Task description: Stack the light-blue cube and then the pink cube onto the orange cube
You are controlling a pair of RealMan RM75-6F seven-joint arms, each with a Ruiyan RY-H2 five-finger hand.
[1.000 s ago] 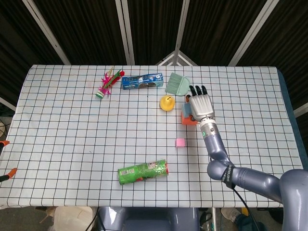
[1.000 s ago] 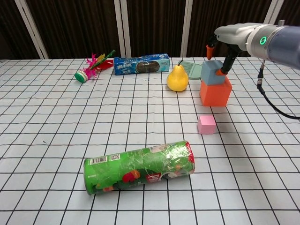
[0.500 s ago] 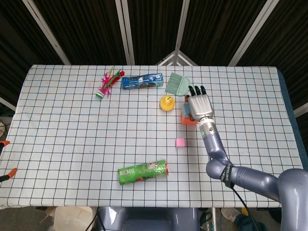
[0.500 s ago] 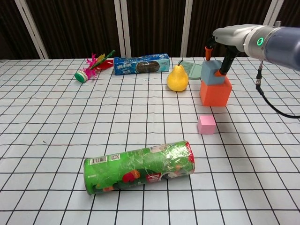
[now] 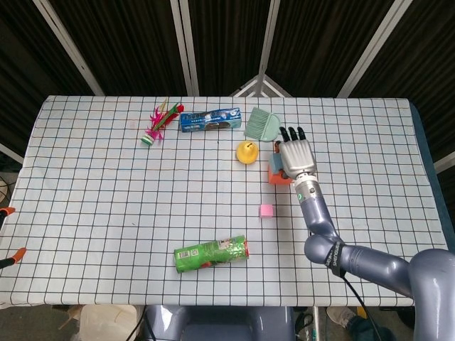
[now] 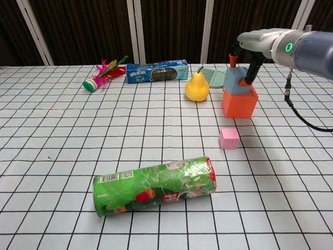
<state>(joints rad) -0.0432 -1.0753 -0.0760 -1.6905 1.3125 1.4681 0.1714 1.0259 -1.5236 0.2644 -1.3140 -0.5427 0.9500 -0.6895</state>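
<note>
The light-blue cube [image 6: 237, 82] [image 5: 274, 165] sits on top of the orange cube [image 6: 239, 105] [image 5: 275, 178] at the back right of the table. My right hand [image 5: 296, 155] [image 6: 256, 40] reaches in to it from the side. Its fingers [image 6: 253, 66] flank the light-blue cube on both sides and grip it. In the head view the hand covers the right part of both cubes. The pink cube [image 6: 229, 138] [image 5: 266, 210] lies on the cloth, nearer to me and slightly left of the stack, untouched. My left hand is visible only at the left edge of the head view.
A yellow pear [image 6: 197, 87] [image 5: 247, 152] stands just left of the stack, with a green brush [image 5: 261, 123] behind it. A blue cookie pack [image 6: 157, 71] and a feather shuttlecock [image 6: 101, 75] lie at the back. A green can [image 6: 155, 185] lies on its side at the front.
My right hand has moved down very slightly. The pink cube has not moved.
</note>
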